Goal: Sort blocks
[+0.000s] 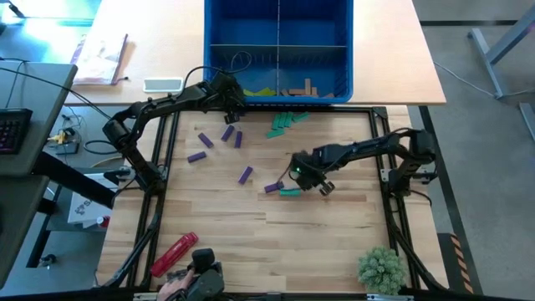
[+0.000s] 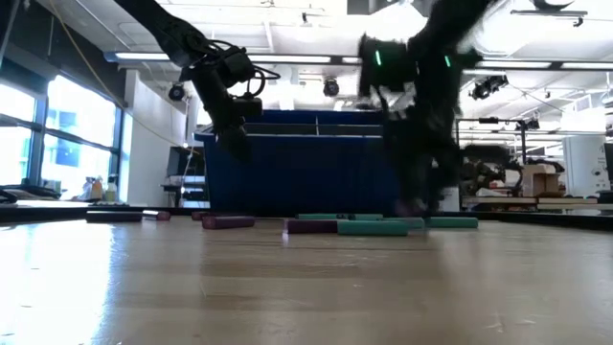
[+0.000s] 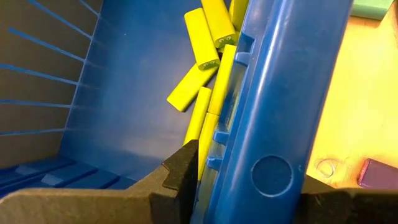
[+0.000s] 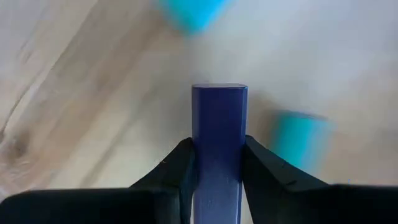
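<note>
1. Purple rectangular block: we see it standing between the right gripper's two dark fingers, which press both its long sides, above the pale wood table near the middle.
2. Teal rectangular blocks, blurred: two show on the wood past the held block in the right wrist view. From overhead, one teal block and one purple block lie just beside the right gripper.
3. Loose purple blocks: we count about five scattered on the table's left half, two of them close together.
4. Teal cluster: several bars lie on the wood close to the front wall of the blue plastic divided bin.
5. Lime yellow-green blocks: a heap lies in one bin compartment against its front wall; tan wood blocks lie in the neighbouring compartment.
6. Left gripper: it hangs at the bin's front rim, its fingers set part-way apart astride the blue wall, one inside, one outside, with no block between them.
7. Red cylindrical tool: it lies at the table's near left edge.
</note>
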